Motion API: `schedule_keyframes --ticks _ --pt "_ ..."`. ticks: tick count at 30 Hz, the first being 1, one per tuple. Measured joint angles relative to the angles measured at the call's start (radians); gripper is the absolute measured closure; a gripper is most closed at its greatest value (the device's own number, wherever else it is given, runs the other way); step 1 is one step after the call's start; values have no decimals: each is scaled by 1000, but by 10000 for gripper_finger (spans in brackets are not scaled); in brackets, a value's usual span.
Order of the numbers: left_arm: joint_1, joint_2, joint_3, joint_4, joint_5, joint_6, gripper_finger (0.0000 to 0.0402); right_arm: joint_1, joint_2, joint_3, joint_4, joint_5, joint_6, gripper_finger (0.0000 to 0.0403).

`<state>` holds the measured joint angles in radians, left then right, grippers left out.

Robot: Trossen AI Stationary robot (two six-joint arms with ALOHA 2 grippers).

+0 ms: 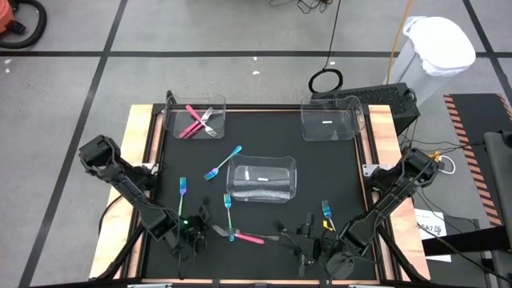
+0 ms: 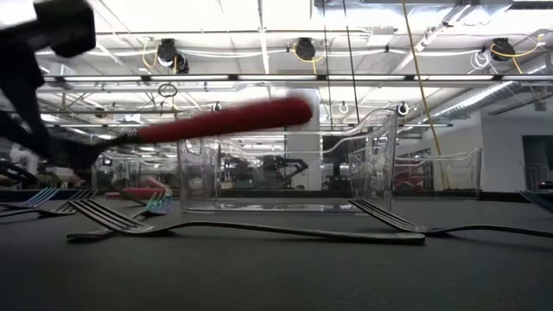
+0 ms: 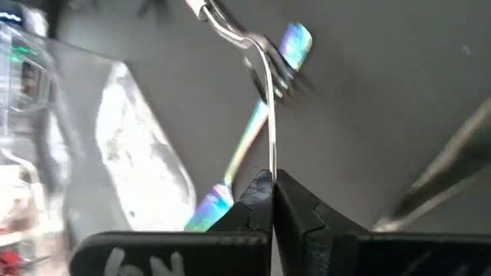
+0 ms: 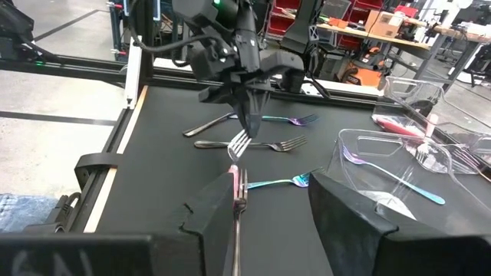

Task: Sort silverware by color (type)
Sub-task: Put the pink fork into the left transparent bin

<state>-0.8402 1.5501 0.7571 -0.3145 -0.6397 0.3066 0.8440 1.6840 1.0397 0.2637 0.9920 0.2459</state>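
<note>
While clenched, left gripper grasps pink-handled fork (tines) | right gripper spread, not touching it

We can read no text for certain. White marks on the black band just behind the left gripper are cut off and blurred beyond reading.

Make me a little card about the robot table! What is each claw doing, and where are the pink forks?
left gripper: shut on pink-handled fork, lifted off the mat
right gripper: open, beside that fork's pink handle
back left bin: pink-handled silverware inside
loose on mat: iridescent forks
</note>
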Motion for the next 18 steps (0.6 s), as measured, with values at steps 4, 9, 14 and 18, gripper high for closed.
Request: schedule_keyframes --ticks 4,9,14,18 --pt "0 0 40 1 -42 62 401 0 0 0 -9 0 0 239" --pt "0 -14 61 82 -57 164 401 0 0 0 -50 -2 5 239" --pt "-5 -60 61 160 -57 213 402 0 15 1 -128 1 31 239" --pt "-6 -105 61 227 -67 233 402 0 69 1 -135 2 37 239"
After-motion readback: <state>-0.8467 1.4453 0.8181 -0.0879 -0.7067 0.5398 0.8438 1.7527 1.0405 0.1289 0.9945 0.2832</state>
